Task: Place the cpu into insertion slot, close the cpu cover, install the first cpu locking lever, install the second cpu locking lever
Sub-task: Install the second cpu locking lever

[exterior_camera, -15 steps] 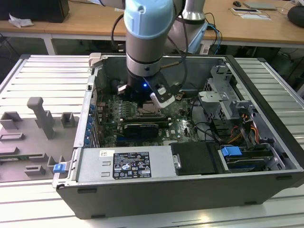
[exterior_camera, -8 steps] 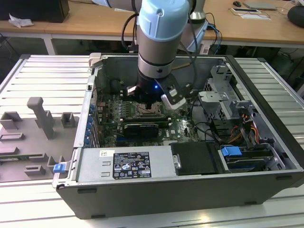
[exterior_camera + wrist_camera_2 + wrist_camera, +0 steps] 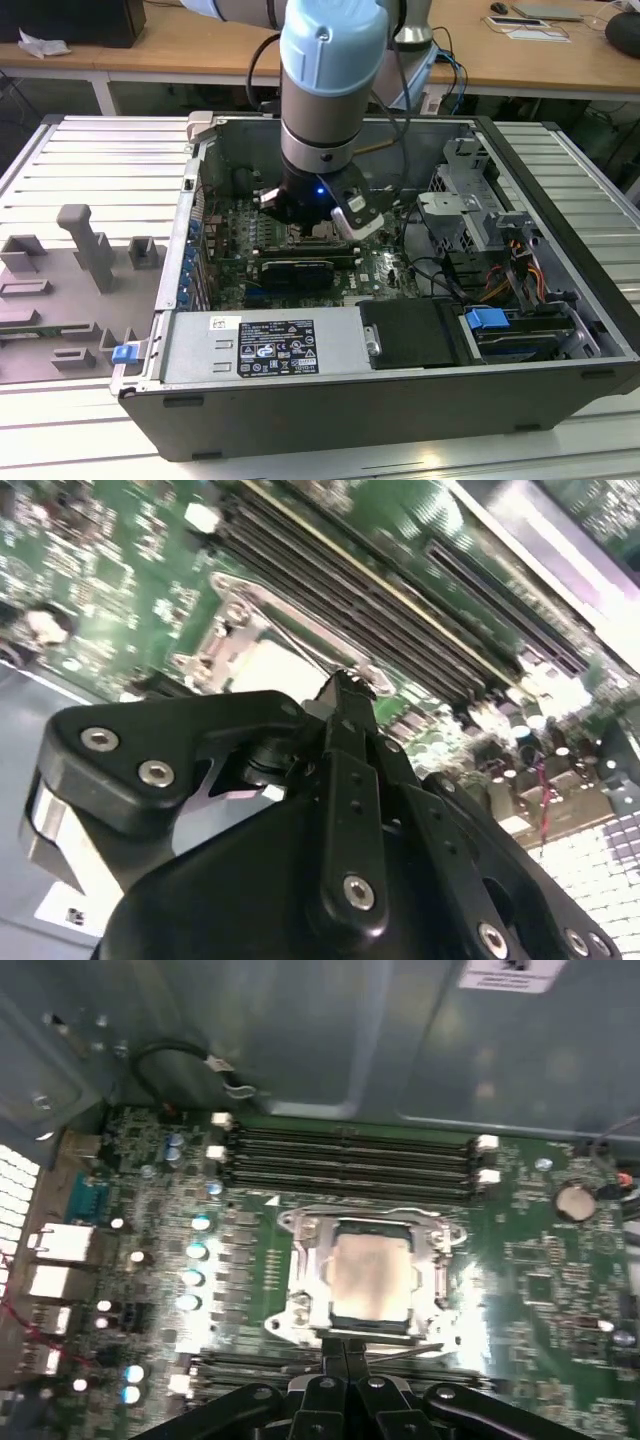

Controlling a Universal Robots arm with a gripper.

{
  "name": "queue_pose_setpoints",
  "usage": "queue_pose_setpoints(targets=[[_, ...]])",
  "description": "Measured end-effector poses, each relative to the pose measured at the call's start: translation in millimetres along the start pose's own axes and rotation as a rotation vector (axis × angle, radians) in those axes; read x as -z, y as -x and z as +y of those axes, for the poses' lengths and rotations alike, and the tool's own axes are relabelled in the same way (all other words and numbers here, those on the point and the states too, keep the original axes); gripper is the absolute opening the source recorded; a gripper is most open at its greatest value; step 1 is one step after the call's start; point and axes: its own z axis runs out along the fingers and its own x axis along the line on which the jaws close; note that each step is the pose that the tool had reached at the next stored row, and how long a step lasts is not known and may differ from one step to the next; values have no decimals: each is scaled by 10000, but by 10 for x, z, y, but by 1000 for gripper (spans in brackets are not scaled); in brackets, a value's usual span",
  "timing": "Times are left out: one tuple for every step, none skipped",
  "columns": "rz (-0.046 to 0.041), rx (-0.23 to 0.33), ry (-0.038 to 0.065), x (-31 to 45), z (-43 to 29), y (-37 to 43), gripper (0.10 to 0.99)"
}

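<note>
Two steps of the task are looking done, as far as I can judge. In the first wrist view the cpu (image 3: 370, 1275) is lying flat inside the insertion slot (image 3: 300, 1320), and the cpu cover (image 3: 305, 1260) is lying down around it, with the metal top showing through its window. The locking levers are harder to judge. A thin wire lever (image 3: 405, 1349) is running along the slot's edge nearest the gripper (image 3: 346, 1345), but I cannot tell if it is hooked, so this part is probably remaining.

The gripper's fingers are pressing together with nothing between them. Their tips are hovering just beside that edge of the slot; whether they are touching the lever I cannot tell.

In the exterior view the arm is reaching down into an open computer case (image 3: 560, 330), over the green motherboard (image 3: 385, 270). The case is lying on a ribbed metal table (image 3: 90, 160), with a grey holder (image 3: 90, 250) on the exterior view's left and wooden desks (image 3: 200, 45) standing behind.
</note>
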Motion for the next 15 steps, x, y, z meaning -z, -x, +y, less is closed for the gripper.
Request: queue_pose_setpoints(targets=[[0, -1, 0, -31, -7, -32, 106], [0, -1, -1, -65, -16, -50, 106], [0, 0, 0, -105, -26, -67, 106], [0, 0, 0, -126, -32, -74, 106], [0, 0, 0, -142, -36, -79, 106], [0, 0, 0, -168, -44, -82, 106], [0, 1, 0, -186, -49, -86, 106], [0, -1, 0, -209, -56, -92, 106], [0, -1, 3, -224, -67, -99, 106], [0, 0, 10, -235, -76, -109, 106], [-2, 0, 24, -242, -81, -122, 106], [-6, 1, 56, -250, -86, -145, 106], [-11, 2, 92, -255, -90, -165, 106], [-15, 2, 125, -259, -93, -177, 106], [-24, 3, 198, -270, -106, -201, 106]])
